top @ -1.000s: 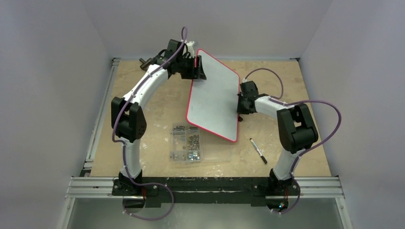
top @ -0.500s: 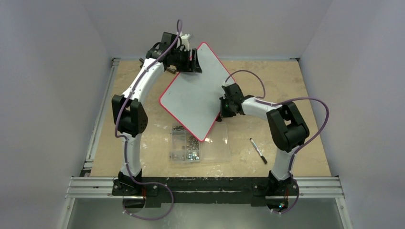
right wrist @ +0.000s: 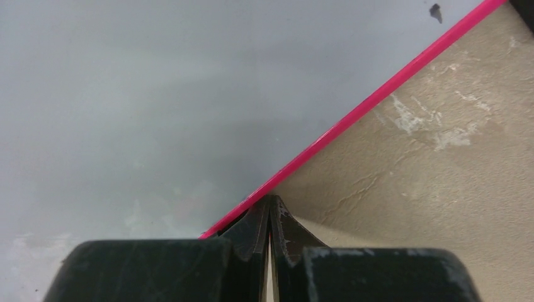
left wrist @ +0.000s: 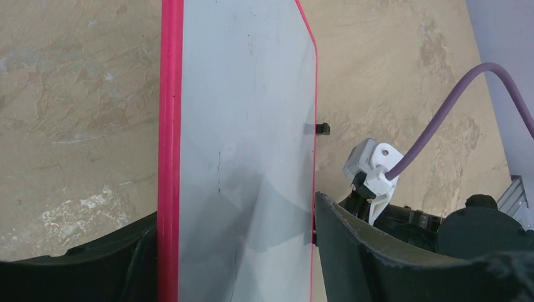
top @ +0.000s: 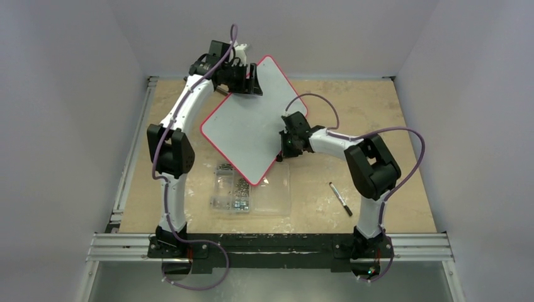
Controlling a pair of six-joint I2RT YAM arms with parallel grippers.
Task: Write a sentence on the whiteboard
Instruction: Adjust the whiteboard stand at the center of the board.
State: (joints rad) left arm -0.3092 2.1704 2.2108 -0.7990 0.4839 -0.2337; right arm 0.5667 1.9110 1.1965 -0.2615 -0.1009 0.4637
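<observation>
From above, the left jaws are lost among the black wrist parts of the left arm [top: 189,104], so their hold on the board [top: 249,126] cannot be read there. The board's low corner overlaps the clear box [top: 242,196] of screws, but I cannot tell whether they touch. In the right wrist view the board [right wrist: 157,94] is cut off on three sides. A small dark fleck [right wrist: 434,9] near its rim [right wrist: 378,94] is too small to name.

In the left wrist view the board [left wrist: 245,126] runs away between the two fingers [left wrist: 378,258], one on each side against it, so the left jaws are grasping the board. A black foot [left wrist: 322,129] juts out past its far edge. The right jaws are clenched together with nothing between them, their tips [right wrist: 280,220] butting against the red rim midway along the board's right edge.

The board sits as a diamond between the arms, left of the middle, with its top corner lifted over the back wall [top: 327,31]. Its face looks plain grey-white.

The worktop [top: 378,107] is mottled beige. A black marker [top: 340,199] lies alone on it by the right arm [top: 371,167]. Pale grey walls close three sides, and a metal rail [top: 271,250] carries the bases.
</observation>
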